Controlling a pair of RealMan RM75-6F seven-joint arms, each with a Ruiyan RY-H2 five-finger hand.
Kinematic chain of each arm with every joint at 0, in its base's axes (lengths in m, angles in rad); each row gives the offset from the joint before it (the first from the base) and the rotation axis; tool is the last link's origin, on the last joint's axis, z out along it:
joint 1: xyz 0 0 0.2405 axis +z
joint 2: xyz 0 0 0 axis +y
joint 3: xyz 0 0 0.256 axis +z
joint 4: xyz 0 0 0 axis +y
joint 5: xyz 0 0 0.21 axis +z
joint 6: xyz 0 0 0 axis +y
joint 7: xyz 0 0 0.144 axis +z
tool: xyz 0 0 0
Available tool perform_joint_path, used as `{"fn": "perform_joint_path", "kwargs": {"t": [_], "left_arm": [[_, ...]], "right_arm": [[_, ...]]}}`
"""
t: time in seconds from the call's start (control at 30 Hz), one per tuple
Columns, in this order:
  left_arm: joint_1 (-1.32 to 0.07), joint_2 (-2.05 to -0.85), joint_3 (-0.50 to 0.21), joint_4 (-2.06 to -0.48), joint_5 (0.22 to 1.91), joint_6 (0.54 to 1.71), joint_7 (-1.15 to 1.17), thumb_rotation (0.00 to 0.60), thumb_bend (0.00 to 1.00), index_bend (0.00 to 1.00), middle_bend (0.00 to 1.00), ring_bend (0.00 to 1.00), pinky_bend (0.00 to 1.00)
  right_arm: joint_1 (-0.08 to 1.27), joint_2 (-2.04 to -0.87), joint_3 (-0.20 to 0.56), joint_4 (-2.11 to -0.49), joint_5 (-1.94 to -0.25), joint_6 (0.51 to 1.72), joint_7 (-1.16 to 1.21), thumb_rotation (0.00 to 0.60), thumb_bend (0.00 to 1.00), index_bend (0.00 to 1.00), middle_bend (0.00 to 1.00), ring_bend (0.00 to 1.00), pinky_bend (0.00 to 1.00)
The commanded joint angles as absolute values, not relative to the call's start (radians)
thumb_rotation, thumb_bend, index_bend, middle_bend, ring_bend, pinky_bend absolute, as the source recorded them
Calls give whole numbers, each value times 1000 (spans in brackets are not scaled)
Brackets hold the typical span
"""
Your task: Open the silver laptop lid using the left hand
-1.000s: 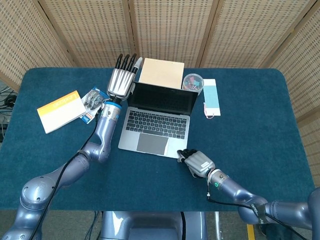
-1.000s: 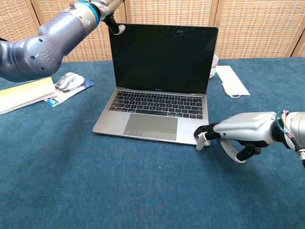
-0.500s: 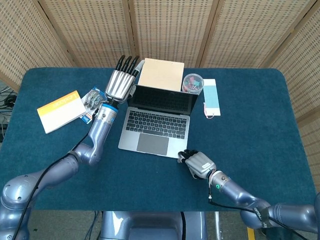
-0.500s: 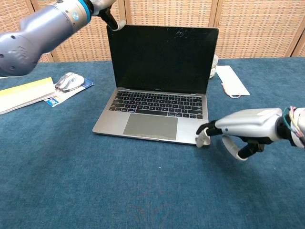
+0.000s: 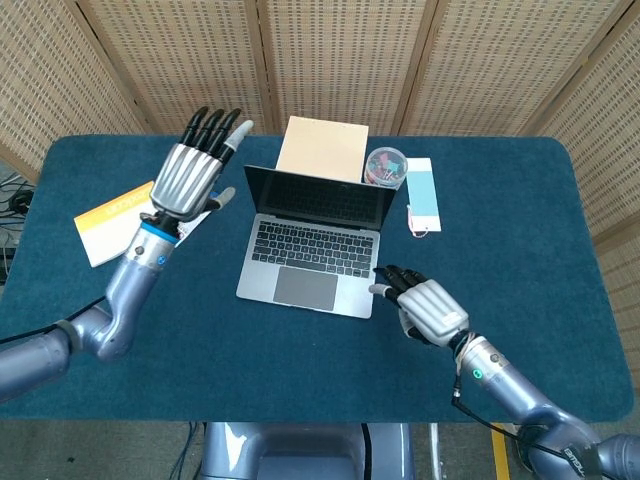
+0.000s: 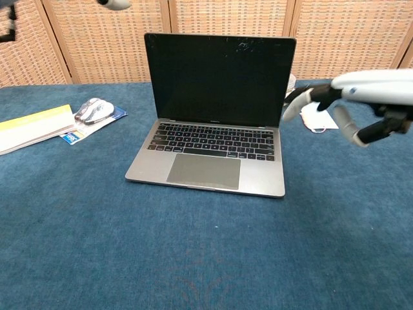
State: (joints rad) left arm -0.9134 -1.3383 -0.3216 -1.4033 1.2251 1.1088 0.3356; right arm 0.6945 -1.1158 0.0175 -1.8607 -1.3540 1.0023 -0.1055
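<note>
The silver laptop [image 5: 312, 240] [image 6: 213, 152] stands open in the middle of the table, its dark screen [image 6: 219, 79] upright and its keyboard facing me. My left hand [image 5: 197, 165] is raised to the left of the lid, clear of it, fingers spread and holding nothing. Only a fingertip of it shows at the chest view's top left. My right hand [image 5: 425, 305] [image 6: 352, 103] hovers off the laptop's front right corner, fingers apart and empty.
A tan box [image 5: 322, 148] stands right behind the lid, with a clear tub of coloured clips [image 5: 386, 165] and a teal-and-white packet [image 5: 422, 193] to its right. Left of the laptop lie a yellow booklet [image 5: 118, 220] and a packaged mouse [image 6: 97, 111].
My left hand has let go of the lid's top left corner and swung up and leftward. My right hand has lifted off the laptop's front right corner and risen.
</note>
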Motion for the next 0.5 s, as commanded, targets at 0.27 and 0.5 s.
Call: {"fn": "perform_joint_path", "kwargs": {"t": [0.27,0.5], "left_arm": [[-601,-1141,-213,-1668,1172,1300,197,600,0,0,0,0,0],[-439,-1076,-121,-1826,1164,1409,189,600,0,0,0,0,0]], "right_arm": [[379,-1102,-19,-1682,-1456,1427,60,600,631,190,69,1,140],[249,-1149,-20,-1592,-1427,1564,151,600,9,72,0,0,0]]}}
